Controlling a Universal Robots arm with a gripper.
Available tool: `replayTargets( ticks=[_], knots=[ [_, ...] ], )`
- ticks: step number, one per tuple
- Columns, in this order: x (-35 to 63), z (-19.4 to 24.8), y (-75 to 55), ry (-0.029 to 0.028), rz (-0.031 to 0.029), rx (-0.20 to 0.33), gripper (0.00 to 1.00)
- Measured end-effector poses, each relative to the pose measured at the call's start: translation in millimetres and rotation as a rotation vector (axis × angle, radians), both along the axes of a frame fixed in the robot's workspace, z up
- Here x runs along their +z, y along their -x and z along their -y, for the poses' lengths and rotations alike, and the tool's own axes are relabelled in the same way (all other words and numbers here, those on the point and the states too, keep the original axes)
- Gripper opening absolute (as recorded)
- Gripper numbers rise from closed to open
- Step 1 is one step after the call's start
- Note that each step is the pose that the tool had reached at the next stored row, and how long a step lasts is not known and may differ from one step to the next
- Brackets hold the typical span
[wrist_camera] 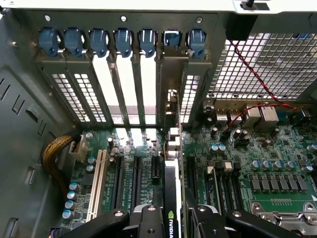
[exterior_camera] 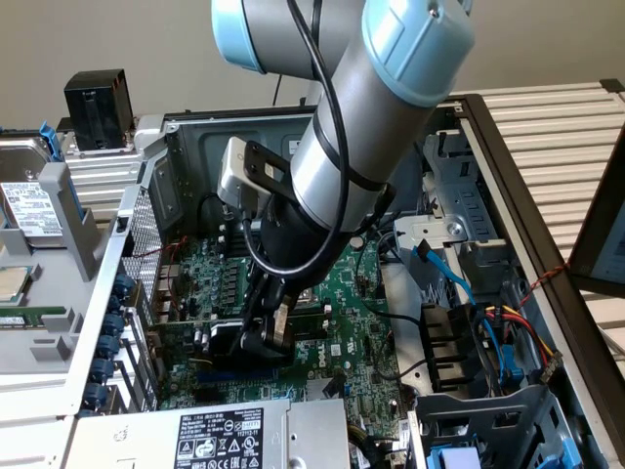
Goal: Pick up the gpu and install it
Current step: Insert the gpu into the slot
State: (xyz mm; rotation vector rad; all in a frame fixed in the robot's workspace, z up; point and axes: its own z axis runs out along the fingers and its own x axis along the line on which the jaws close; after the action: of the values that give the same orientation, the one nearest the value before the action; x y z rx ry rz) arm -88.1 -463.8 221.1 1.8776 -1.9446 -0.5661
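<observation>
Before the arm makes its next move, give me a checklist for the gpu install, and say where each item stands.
1. Grip: gripper shut on the gpu: ok.
2. Card standing on edge over the motherboard: ok.
3. Card's bracket lined up with a rear opening: ok.
4. Edge connector fully down in its slot: cannot tell.
5. Red wire apart from the card: ok.
6. Blue latch above the bracket closed: cannot tell.

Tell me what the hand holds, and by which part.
The hand holds the flat green gpu card with black cooler, pinched across its faces at its upper edge.
</observation>
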Motion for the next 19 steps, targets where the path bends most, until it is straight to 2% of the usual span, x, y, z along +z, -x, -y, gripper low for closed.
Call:
replayTargets(
  ticks=[19],
  knots=[
    [-0.5,0.0,0.5,-0.0001,0.0001,-0.002,0.27]
  ],
)
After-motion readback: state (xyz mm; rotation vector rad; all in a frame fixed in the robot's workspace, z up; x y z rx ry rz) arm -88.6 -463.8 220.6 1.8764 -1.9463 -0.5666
